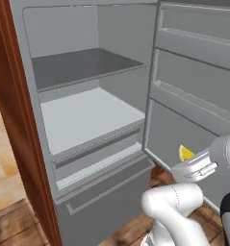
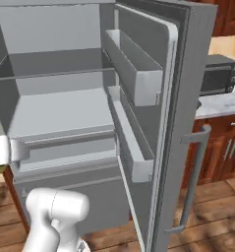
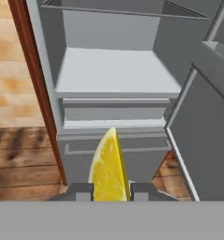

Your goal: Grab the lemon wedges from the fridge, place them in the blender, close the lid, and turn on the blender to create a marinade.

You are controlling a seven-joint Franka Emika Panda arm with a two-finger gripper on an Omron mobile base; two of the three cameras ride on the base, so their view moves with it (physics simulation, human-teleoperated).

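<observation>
Gripper (image 3: 111,191) clamps a lemon wedge (image 3: 108,168) outside the open fridge (image 1: 87,120); fetch step. Next: carry it to the blender.

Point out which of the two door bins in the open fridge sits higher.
The upper door bin, the one level with the fridge's top shelf. The lower door bin runs beneath it, level with the drawers.

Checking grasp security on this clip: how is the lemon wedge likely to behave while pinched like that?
The lemon wedge is small, so probably light. Its thin tapered shape stands tall above the fingers, so it may pivot or squeeze out. The cut face looks glossy, likely slippery.
</observation>
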